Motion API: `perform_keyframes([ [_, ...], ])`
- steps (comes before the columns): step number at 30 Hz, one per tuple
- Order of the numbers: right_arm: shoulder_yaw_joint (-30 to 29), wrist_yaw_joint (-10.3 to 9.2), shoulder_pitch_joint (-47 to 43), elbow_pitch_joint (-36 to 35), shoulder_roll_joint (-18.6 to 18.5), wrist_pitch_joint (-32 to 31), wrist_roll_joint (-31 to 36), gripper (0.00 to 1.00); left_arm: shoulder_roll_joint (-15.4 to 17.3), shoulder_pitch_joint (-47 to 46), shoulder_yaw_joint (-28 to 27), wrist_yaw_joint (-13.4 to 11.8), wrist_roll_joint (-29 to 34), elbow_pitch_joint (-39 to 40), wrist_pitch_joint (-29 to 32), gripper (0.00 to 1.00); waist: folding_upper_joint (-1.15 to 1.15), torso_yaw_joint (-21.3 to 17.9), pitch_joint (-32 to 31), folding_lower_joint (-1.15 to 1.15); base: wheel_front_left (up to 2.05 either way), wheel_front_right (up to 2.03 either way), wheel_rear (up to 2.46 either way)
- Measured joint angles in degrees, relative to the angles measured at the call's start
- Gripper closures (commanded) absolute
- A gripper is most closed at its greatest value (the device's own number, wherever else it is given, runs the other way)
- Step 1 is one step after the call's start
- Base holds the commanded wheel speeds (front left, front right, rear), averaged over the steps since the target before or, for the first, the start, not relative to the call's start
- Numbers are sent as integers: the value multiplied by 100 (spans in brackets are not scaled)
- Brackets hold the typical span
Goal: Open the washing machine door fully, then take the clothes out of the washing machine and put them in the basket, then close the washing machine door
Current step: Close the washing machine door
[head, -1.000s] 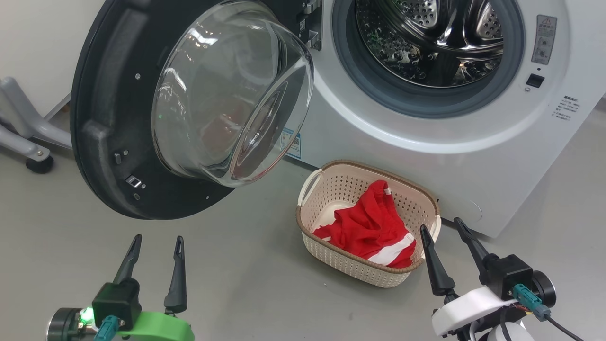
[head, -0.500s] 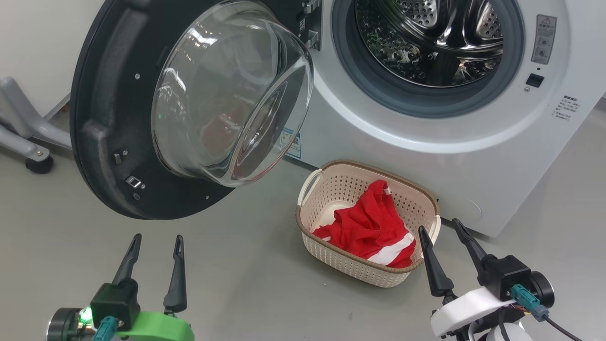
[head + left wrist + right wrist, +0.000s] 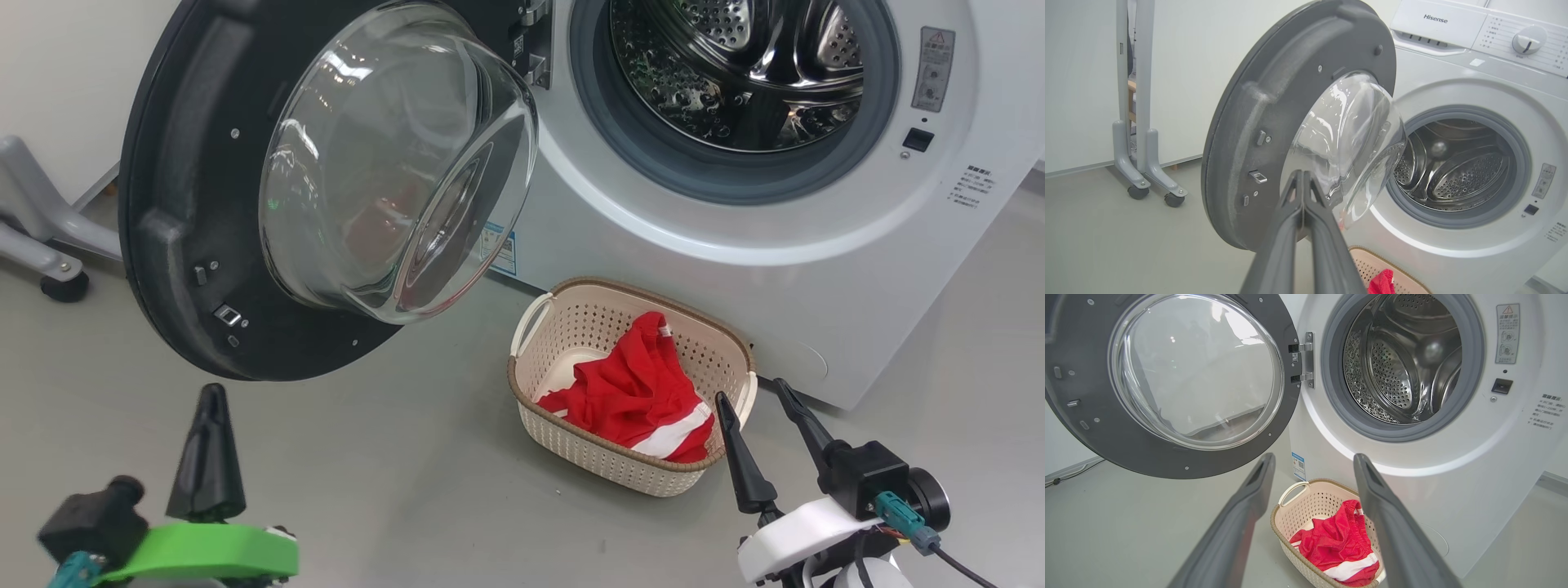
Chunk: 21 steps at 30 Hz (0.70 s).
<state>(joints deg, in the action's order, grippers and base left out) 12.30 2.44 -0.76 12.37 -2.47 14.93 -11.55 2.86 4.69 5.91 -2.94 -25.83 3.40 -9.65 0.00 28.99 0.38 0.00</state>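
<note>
While the washing machine door [image 3: 175,163] hangs open, left gripper [image 3: 214,392] sits pinched together. Right gripper [image 3: 749,392] (fingers spread) hovers by the basket [image 3: 620,287].

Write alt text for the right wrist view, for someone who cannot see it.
The washing machine stands with its door open wide to the left and its steel drum empty. Below, red-and-white clothes lie in a cream basket on the floor, seen between the two dark fingers of the open right hand.
</note>
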Motion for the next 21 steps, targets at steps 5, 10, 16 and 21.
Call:
perform_keyframes([
  [5, 15, -1, 1, 1, -1, 0, 0, 0, -33, -11, -397, 243, -1340, 222, -2, 100, 0, -52, 15, 0, 0, 0, 0],
  [10, 35, -5, 7, 2, -1, 0, 0, 0, -44, -270, -803, 483, -2384, 396, 1, 100, 0, -108, 66, 0, 0, 0, 0],
  [16, 55, -5, 30, -3, -1, 0, 1, 0, -55, -645, -1469, 677, -3394, 611, 147, 100, 0, -203, 137, 0, 0, 0, 0],
  [21, 70, -5, 51, -12, -3, 0, 7, 0, 99, -1018, -2190, 684, -4207, 624, 391, 100, 0, -297, 201, 0, 0, 0, 0],
])
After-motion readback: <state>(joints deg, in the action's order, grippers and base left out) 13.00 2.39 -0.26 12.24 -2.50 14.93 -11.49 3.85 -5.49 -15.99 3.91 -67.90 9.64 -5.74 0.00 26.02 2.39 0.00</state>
